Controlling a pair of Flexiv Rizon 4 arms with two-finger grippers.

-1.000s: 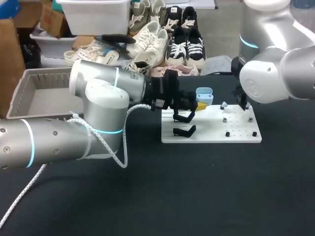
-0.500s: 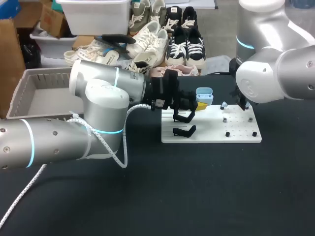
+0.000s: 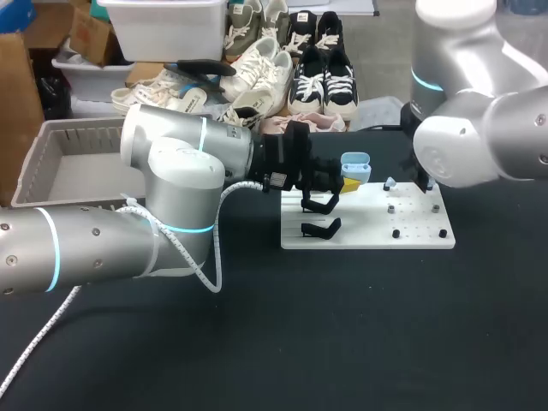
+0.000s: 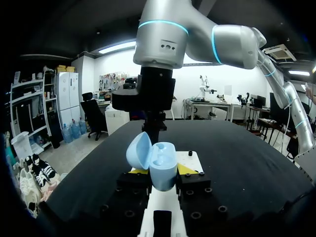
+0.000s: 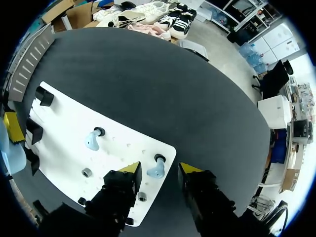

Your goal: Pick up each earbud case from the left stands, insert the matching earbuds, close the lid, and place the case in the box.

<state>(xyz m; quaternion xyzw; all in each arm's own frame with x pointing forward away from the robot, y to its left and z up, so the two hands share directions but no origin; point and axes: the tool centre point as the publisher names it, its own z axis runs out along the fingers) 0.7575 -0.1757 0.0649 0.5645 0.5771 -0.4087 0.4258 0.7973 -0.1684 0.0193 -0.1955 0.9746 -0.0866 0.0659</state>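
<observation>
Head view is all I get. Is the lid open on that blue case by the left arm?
Observer: Yes. The left wrist view shows the blue case clamped in the left gripper, lid tipped open, no earbuds inside.
Operator: Where's the right gripper? The big arm hides it!
Observer: The right wrist view shows the right gripper open over the white board, a blue earbud between its fingers, untouched.
Operator: Any more earbuds?
Observer: Yes, a second blue earbud stands further along the board, on its own peg.
</observation>
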